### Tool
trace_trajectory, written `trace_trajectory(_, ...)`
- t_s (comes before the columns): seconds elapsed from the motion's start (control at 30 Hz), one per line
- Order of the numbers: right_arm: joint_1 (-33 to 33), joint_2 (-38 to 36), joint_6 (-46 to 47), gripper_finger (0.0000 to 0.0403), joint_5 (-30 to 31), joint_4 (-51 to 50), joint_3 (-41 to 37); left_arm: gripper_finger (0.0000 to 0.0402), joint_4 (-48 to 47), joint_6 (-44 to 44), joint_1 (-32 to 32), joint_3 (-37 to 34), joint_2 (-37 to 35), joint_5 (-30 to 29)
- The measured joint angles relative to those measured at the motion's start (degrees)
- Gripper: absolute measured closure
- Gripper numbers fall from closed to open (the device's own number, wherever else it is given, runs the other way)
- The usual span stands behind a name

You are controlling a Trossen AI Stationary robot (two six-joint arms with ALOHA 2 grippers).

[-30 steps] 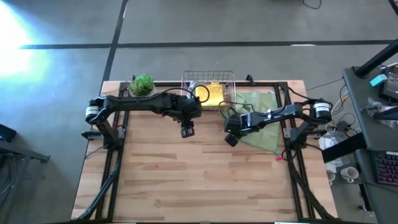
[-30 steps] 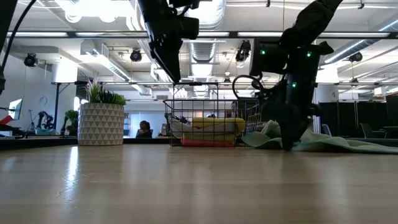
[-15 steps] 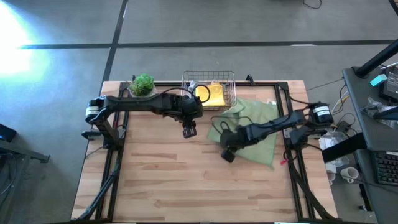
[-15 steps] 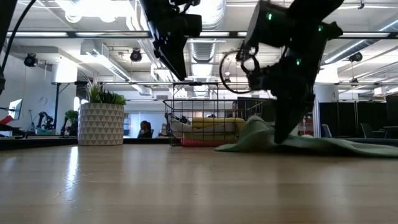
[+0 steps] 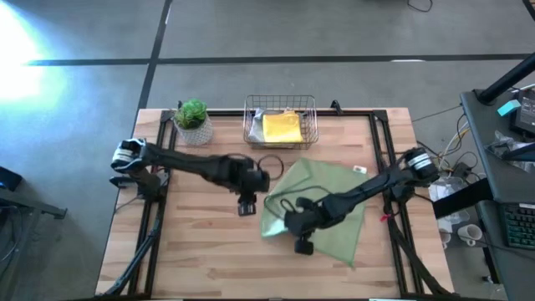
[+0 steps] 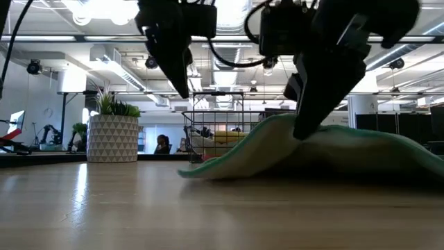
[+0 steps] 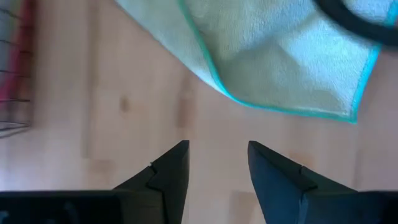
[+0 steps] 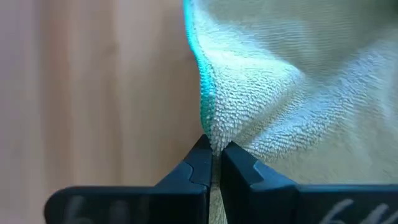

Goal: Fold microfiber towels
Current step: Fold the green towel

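Keep right claw (image 8: pixel 212 163) clamped on pale sage green towel (image 5: pixel 322 205) hem, drag low so cloth behind it flattens on counter (image 5: pixel 201 251), then bring left claw (image 7: pixel 217 165), fingers apart, onto corner just ahead.

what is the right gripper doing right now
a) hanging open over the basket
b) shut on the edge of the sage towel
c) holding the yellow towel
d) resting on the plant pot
b: the right gripper is pinched shut on the teal-trimmed edge of the sage towel, out on the table.
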Motion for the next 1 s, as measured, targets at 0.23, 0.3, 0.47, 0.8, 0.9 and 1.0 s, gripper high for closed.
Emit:
trace_trajectory(0.23, 2.5, 9.4, -4.7, 0.0392, -6.2, -0.2, 11.0, 0.0254, 1.4, -7.5, -7.9, -2.6, 0.0, 0.0)
trace_trajectory(0.3, 2.6, 11.0, -5.3, 0.0392, -6.9, -0.8, 13.5, 0.0254, 1.5, -8.9, -10.0, -2.8, 0.0, 0.0)
trace_trajectory(0.47, 2.8, 11.9, -4.3, 0.0392, -6.8, -3.1, 16.8, 0.0254, 1.9, -9.4, -14.9, -2.8, 0.0, 0.0)
trace_trajectory(0.8, 2.8, 11.6, 2.4, 0.037, -4.0, -3.0, 16.9, 0.0254, 11.5, -9.4, -22.2, -5.2, 0.0, -0.4)
trace_trajectory(0.9, 2.7, 11.6, 6.6, 0.0342, -3.9, -2.9, 16.9, 0.0254, 17.7, -9.4, -23.7, -6.7, 0.0, -0.4)
trace_trajectory(1.0, 2.6, 11.6, 9.8, 0.0308, -3.9, -2.9, 16.9, 0.0254, 22.2, -9.5, -24.8, -8.3, 0.0, -0.5)
